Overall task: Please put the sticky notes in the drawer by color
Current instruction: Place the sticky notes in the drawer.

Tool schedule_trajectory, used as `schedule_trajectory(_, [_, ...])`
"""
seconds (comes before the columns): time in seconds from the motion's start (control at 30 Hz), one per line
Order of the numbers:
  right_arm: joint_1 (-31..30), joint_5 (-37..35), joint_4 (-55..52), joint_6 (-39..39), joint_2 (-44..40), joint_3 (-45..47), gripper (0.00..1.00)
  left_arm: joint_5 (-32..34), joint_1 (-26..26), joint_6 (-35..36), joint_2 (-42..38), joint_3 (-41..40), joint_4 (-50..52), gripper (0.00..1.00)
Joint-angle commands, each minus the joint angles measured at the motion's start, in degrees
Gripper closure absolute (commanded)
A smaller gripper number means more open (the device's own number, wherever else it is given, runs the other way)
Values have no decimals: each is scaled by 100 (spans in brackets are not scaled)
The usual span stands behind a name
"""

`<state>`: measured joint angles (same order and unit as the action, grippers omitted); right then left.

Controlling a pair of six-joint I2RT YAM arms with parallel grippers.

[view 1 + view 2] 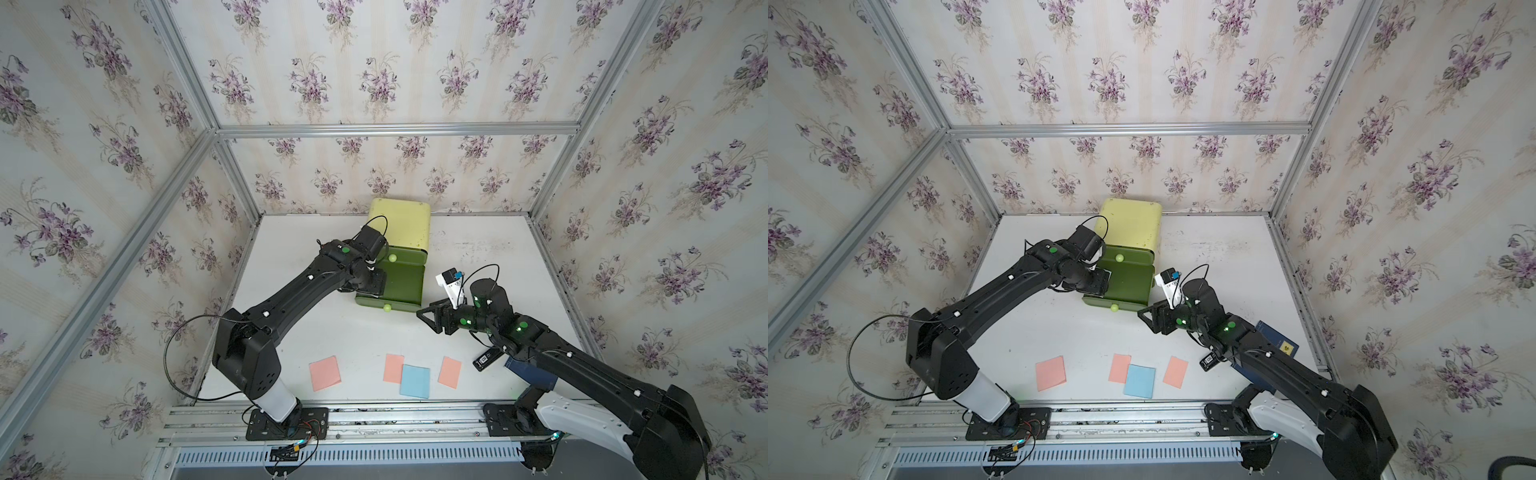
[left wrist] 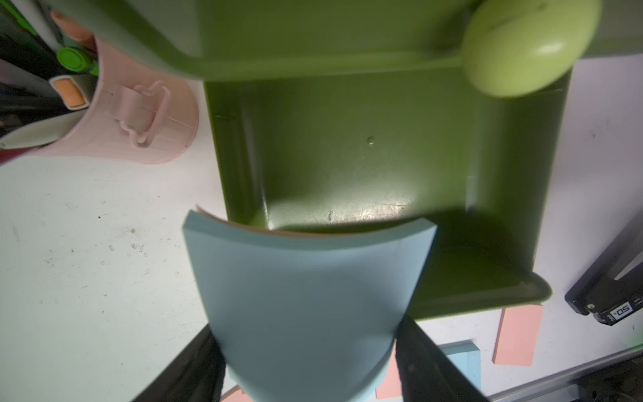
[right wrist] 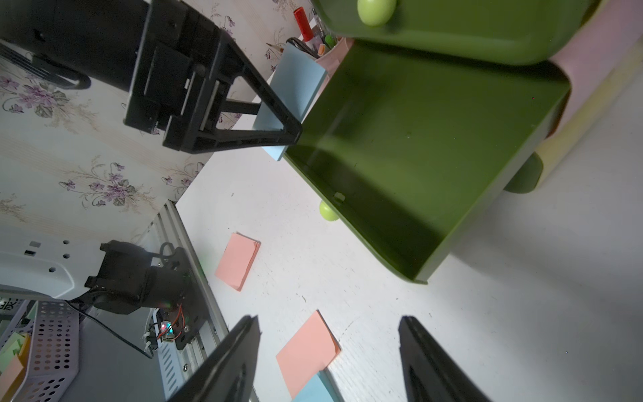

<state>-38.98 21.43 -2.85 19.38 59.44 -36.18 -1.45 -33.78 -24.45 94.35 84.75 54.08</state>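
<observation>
I am at the placing step: my left gripper [image 2: 309, 344] clasps a blue sticky note [image 2: 302, 292] at the nine o'clock rim of the open drawer [image 1: 405, 284]. Next I must carry it toward three o'clock, then release. My right gripper [image 3: 328, 334] stands spread, empty.

Three pink notes [image 1: 324, 372] [image 1: 393, 368] [image 1: 450, 372] and one blue note [image 1: 414, 381] lie before the chest [image 1: 401, 226]; a second blue note [image 2: 302, 306] hangs beside it. Two drawers [image 1: 409, 259] [image 1: 401, 286], two knobs [image 1: 392, 258] [image 1: 387, 308].

White table [image 1: 490, 241]: sticky notes [image 1: 324, 372], drawer [image 1: 401, 228]
</observation>
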Motion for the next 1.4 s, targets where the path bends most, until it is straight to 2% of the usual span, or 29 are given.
schedule_trajectory(0.0, [-4,-71,-14,-83,58,-21,32,-134,3,-2,189,90,-185,28])
schedule_trajectory(0.3, [-4,-196,-36,-127,-3,112,32,101,7,-32,412,128,-240,24])
schedule_trajectory(0.43, [-4,-212,-54,-153,37,79,32,75,3,-34,442,74,-341,21])
schedule_trajectory(0.93, [-4,-238,4,-145,208,89,32,22,-6,-136,490,-266,-822,18])
schedule_trajectory(1.1, [-1,-264,-29,-134,217,92,32,74,-10,-177,406,-342,-899,11])
schedule_trajectory(1.37, [-13,-257,-489,224,177,34,32,69,-21,-235,-84,-501,-978,9])
